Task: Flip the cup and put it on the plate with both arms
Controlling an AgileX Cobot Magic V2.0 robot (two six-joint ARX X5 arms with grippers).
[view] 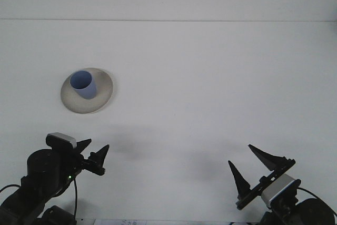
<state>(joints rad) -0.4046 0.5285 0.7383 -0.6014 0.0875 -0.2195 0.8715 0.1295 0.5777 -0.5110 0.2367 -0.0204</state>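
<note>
With both sets of jaws spread wide and holding nothing, the left gripper [93, 156] and right gripper [253, 168] sit low near the table's front edge, well apart from the blue cup [83, 84], which stands mouth-up on the plate [103, 91]. The task looks finished; nothing obstructs.

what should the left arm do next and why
Probably nothing more than settling at its rest pose. The blue cup stands upright on the plate, touched by neither arm. The left tool is open and empty, low near the table's front edge; the right tool is likewise open and empty. The placing looks done.
</note>
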